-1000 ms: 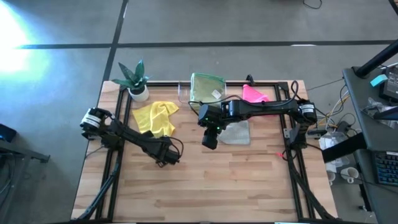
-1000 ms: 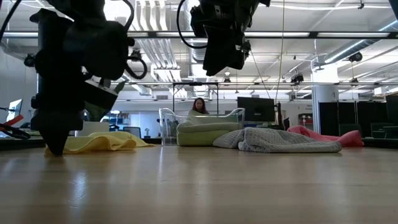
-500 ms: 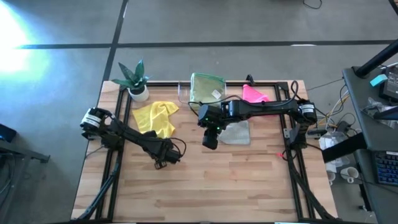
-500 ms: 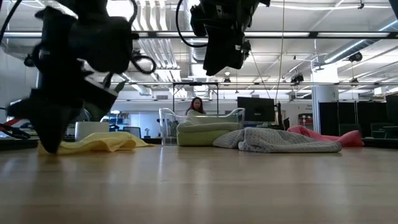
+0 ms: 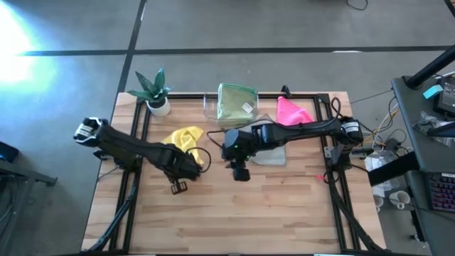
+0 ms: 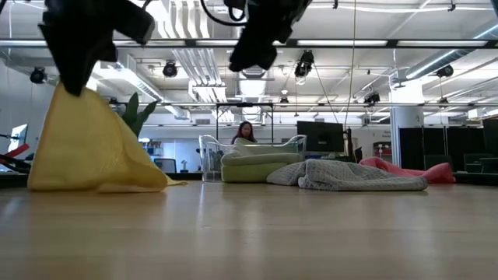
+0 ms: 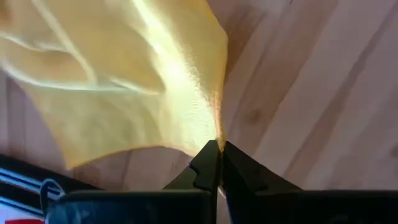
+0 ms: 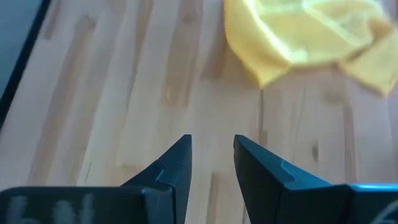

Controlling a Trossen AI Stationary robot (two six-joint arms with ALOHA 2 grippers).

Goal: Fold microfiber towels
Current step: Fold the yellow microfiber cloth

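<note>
My left gripper (image 6: 74, 87) is shut on the yellow towel (image 6: 97, 144) and holds it up as a tent at the table's left; the towel also shows in the high view (image 5: 183, 136). My right gripper (image 5: 240, 172) is open and empty above bare wood at mid-table, just right of the yellow towel (image 8: 311, 31). The grey towel (image 5: 274, 153) lies crumpled flat behind it. The pink towel (image 5: 290, 110) lies at the far right. A green towel (image 5: 237, 102) rests in the clear tray. My left gripper pinches a peak of the yellow towel (image 7: 213, 132) between its two fingertips, coming from above and pointing down. One layer or several, I cannot tell. The towel fans out below the fingers, and its lower edge (image 6: 101, 185) lies on the table.
A potted plant (image 5: 153, 89) stands at the far left corner. The clear tray (image 5: 210, 107) stands at the far edge, middle. Bare wood (image 5: 270, 213) covers the table's near half.
My left gripper has taken hold of the yellow towel and gone up. The towel's near part has been pulled up into a tent, while its lower edge stays on the table. My right gripper has risen and moved a little toward the near edge.
</note>
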